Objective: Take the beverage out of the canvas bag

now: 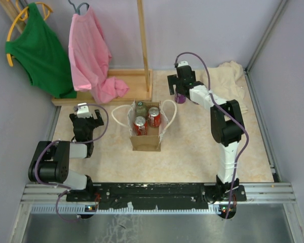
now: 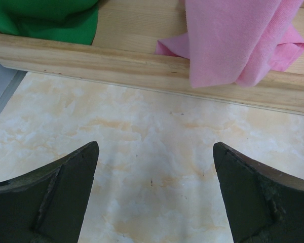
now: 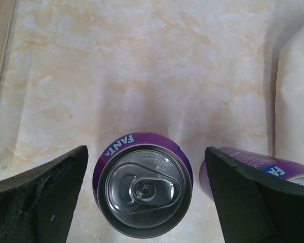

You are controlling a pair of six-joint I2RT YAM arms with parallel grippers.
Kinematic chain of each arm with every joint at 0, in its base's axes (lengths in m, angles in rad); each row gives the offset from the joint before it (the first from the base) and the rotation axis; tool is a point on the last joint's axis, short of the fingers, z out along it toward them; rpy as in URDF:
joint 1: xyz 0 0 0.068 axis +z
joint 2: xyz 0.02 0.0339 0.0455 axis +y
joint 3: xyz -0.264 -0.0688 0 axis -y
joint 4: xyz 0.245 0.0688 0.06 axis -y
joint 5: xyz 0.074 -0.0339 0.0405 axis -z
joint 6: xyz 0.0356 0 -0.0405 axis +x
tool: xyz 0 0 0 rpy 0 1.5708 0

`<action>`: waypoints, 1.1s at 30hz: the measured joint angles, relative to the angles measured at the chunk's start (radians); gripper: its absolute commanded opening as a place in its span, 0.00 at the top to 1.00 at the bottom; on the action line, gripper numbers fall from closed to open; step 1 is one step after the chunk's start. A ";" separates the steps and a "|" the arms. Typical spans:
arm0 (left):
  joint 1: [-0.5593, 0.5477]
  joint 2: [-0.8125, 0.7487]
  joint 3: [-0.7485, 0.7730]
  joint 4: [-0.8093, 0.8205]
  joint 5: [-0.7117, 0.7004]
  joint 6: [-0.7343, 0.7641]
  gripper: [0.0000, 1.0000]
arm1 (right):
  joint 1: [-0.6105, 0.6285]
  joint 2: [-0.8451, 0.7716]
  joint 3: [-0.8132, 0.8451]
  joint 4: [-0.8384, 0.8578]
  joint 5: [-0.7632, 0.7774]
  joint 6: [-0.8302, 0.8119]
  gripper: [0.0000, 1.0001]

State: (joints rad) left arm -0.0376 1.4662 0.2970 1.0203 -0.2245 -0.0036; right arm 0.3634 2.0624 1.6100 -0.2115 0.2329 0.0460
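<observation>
The left gripper sits low over the table at the near left. Its jaws are spread wide and hold nothing. Its wrist view shows only bare marbled top between the fingers.

Just right of it, near the middle of the table, stands the bag, upright and open at the top. One white handle loops out to its left and another to its right. Inside are two red cans, side by side and upright. A bottle with a green cap stands behind them at the far wall. No gripper touches the bag.

Farther back and to the right, the right arm reaches out long. The right gripper hangs over a purple can that stands on the table outside the bag. In the wrist view this Fanta can stands upright between the wide jaws with its tab still shut. Table shows on both sides of it, so the fingers are not closed on it. A second purple can lies just beyond the right-hand finger and is partly hidden by it. Whether it is upright cannot be told. A cream cloth lies beside it, bunched toward the far right corner.

Along the far left runs a wooden rack base with a post. A pink top hangs down onto the base and a green top hangs left of it
</observation>
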 measured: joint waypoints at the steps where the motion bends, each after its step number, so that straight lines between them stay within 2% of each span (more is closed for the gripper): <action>1: 0.000 0.000 0.000 0.000 0.000 0.000 0.00 | 0.000 0.000 0.000 0.003 0.000 0.000 0.03; 6: 0.000 0.000 0.000 0.000 0.000 0.000 0.00 | 0.003 -0.042 -0.007 0.011 0.003 0.000 0.03; 11: 0.000 0.000 0.000 0.000 0.000 0.000 0.00 | 0.030 -0.213 -0.081 0.057 0.040 -0.005 0.05; 17: 0.000 0.000 0.000 0.000 0.000 0.000 0.00 | 0.160 -0.509 -0.133 0.133 0.074 -0.039 0.07; 22: 0.000 0.000 0.000 0.000 0.000 0.000 0.00 | 0.280 -0.654 -0.133 0.143 0.079 -0.054 0.13; 28: 0.000 0.000 0.000 0.000 0.000 0.000 0.00 | 0.452 -0.673 -0.146 0.103 0.130 -0.071 0.16; 33: 0.000 0.000 0.000 0.000 0.000 0.000 0.00 | 0.540 -0.593 -0.182 0.037 0.127 -0.039 0.08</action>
State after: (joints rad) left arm -0.0376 1.4662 0.2970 1.0199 -0.2249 -0.0036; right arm 0.9031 1.4696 1.4277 -0.1745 0.3595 0.0074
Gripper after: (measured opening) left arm 0.998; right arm 0.886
